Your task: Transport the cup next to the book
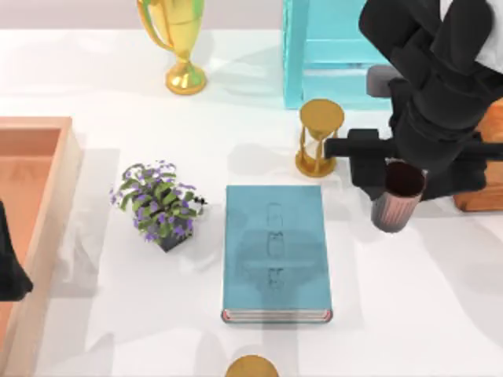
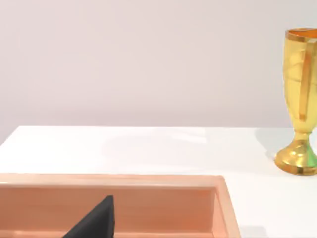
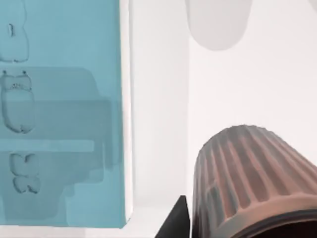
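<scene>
The cup (image 1: 399, 198), a ribbed copper-brown tumbler with a dark inside, hangs above the table just right of the book's far right corner. My right gripper (image 1: 399, 174) is shut on the cup near its rim. The book (image 1: 275, 251), a large teal hardcover with faint embossed marks, lies flat at the table's middle. The right wrist view shows the cup (image 3: 252, 178) close up, the book (image 3: 59, 109) beside it, and a white strip of table between them. My left gripper (image 1: 9, 263) stays parked at the left edge over a wooden tray.
A gold trophy (image 1: 179, 39) stands at the back left. A gold hourglass (image 1: 319, 137) is just behind the book. A potted purple-flowered plant (image 1: 159, 206) sits left of the book. The wooden tray (image 1: 67, 169), a light-blue box (image 1: 330, 55), a wooden block (image 1: 481, 196) and a gold disc (image 1: 251, 367) ring the area.
</scene>
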`<state>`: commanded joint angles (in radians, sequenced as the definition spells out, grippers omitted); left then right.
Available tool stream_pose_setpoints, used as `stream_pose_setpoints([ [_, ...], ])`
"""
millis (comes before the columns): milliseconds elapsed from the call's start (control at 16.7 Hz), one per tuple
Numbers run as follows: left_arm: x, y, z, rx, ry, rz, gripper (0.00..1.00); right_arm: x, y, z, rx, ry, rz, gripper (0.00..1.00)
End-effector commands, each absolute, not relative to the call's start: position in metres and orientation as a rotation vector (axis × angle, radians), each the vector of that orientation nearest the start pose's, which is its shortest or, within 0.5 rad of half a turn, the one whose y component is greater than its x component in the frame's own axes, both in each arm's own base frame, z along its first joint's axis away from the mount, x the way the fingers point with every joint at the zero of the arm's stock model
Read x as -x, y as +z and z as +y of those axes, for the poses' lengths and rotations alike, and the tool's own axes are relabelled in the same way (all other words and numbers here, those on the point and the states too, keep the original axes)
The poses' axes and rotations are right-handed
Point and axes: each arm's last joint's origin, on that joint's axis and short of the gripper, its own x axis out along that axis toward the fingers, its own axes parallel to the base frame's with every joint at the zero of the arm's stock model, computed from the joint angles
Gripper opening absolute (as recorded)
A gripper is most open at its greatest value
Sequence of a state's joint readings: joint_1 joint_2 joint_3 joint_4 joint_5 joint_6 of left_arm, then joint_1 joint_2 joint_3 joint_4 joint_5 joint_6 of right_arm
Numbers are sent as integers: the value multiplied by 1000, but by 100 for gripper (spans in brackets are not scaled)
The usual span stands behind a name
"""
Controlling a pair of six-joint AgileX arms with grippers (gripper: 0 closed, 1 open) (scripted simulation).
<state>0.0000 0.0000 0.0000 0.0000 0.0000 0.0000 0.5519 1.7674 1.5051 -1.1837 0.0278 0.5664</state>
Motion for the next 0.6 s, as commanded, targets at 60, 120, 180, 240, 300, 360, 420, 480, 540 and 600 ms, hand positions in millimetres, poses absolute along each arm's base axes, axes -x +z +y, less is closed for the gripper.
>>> stream_pose_setpoints([
  [60, -106, 160, -1, 0, 0, 0, 100, -291, 249, 182, -39, 25, 1451, 0],
  [120, -106, 160, -1, 0, 0, 0, 100, -292, 240, 183, -37, 26, 1452, 0],
  [180, -106, 160, -1, 0, 0, 0, 100, -293, 229, 184, -37, 28, 1450, 0],
  [240, -106, 160, -1, 0, 0, 0, 100, -294, 219, 185, -39, 30, 1447, 0],
  [300, -106, 160, -1, 0, 0, 0, 100, -295, 210, 185, -40, 31, 1445, 0],
  [360, -106, 160, -1, 0, 0, 0, 100, -295, 202, 185, -41, 30, 1445, 0],
  [420, -106, 160, -1, 0, 0, 0, 100, -295, 197, 185, -42, 28, 1447, 0],
  [480, -106, 160, -1, 0, 0, 0, 100, -295, 195, 185, -42, 27, 1448, 0],
  [540, -106, 160, -1, 0, 0, 0, 100, -295, 195, 185, -42, 27, 1448, 0],
  [600, -106, 160, -1, 0, 0, 0, 100, -295, 195, 185, -42, 27, 1448, 0],
])
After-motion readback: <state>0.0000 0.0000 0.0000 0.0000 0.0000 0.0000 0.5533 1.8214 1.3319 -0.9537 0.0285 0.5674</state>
